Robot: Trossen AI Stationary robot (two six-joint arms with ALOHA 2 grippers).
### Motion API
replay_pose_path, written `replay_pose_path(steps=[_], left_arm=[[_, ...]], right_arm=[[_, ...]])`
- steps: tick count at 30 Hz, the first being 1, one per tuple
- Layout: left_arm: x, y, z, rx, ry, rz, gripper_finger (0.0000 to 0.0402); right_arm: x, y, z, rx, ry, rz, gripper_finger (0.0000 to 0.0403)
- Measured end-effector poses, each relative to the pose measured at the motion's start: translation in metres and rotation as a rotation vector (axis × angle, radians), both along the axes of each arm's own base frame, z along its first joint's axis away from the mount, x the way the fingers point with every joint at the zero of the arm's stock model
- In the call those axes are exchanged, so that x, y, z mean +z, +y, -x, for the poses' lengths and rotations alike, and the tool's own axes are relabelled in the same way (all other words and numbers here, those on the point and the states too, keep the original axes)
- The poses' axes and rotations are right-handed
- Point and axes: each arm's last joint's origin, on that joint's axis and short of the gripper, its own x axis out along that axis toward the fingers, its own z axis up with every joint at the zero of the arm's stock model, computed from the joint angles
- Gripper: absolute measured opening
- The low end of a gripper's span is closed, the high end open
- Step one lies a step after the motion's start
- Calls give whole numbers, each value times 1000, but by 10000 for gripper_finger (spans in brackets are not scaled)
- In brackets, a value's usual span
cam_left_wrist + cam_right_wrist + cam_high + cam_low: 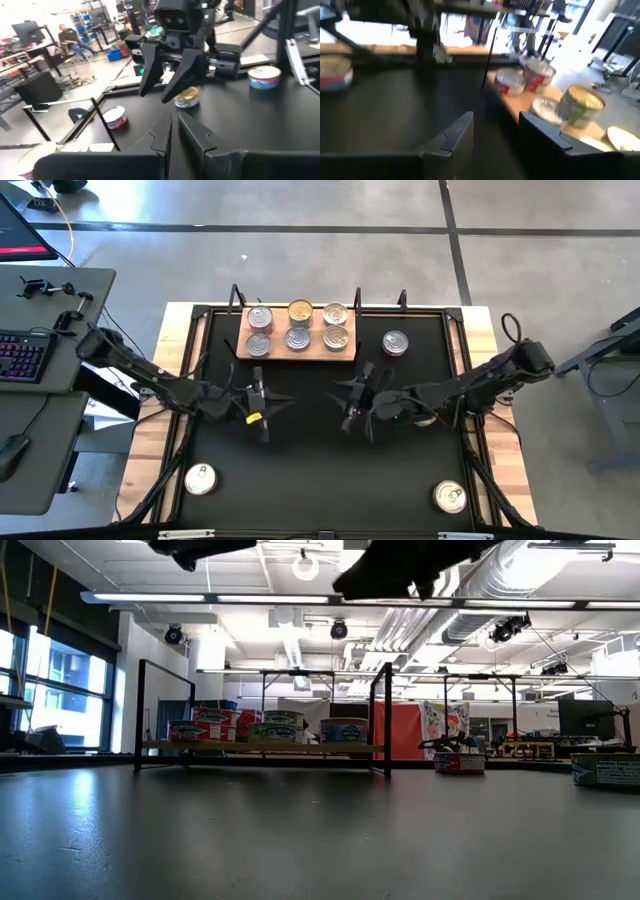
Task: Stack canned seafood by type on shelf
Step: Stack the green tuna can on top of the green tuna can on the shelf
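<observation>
Six tins sit on the wooden shelf (297, 345) at the far edge of the black mat (320, 450), in two rows of three as we see them from above. The far row holds a silver-lidded tin (260, 317), a gold-lidded tin (300, 311) and another silver one (335, 314); the near row holds three silver lids (297, 338). We cannot tell from above whether any of them rests on another tin. In the low view we see some of them stacked on other tins on the shelf, some with red labels (211, 723).

Four more tins lie off the shelf, one of them partly hidden under the right arm. One red-sided tin (395, 342) stands on the mat just to the right of the shelf. One silver tin (200, 479) rests on the mat near its front left corner, and one more (450, 497) sits near the front right corner.

We see the right gripper (352, 405) hanging above the middle of the mat, in front of the shelf, its fingers apart and holding nothing; in its wrist view the gap between the dark fingers (451, 135) is plain. We see the left gripper (259, 408) facing it from the left side of the mat, well apart from every tin, its fingers (162, 137) slightly apart and holding nothing.
</observation>
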Motion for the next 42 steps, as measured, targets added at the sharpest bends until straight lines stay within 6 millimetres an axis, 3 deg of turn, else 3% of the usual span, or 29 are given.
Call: replay_pose_path(steps=[4,8,12,18,22,29,32,34,37,39,42], left_arm=[[-6,-14,9,-69,74,-35,21],[-17,-32,21,-154,173,-79,21],[-28,-37,29,-118,262,11,21],[-40,-36,30,-35,316,132,21],[-46,-38,28,-27,333,131,21],[-54,-44,18,-18,316,129,21],[-59,-47,14,-20,310,131,21],[-62,-48,10,-21,306,118,21],[-66,-50,4,-27,290,95,21],[-68,-51,0,-29,275,85,21],[-72,-52,-7,-31,250,80,21]], right_arm=[[-10,9,18,40,168,-61,152],[-25,15,46,28,405,-266,151],[-43,15,82,-277,622,-419,141],[-53,8,121,-779,749,-476,125],[-62,6,129,-883,796,-495,113],[-102,-9,150,-963,901,-575,91],[-103,-9,149,-949,873,-572,83],[-98,-5,136,-895,811,-602,78],[-82,11,101,-698,664,-742,73],[-76,14,88,-548,631,-714,71],[-61,25,51,-221,364,-668,71]])
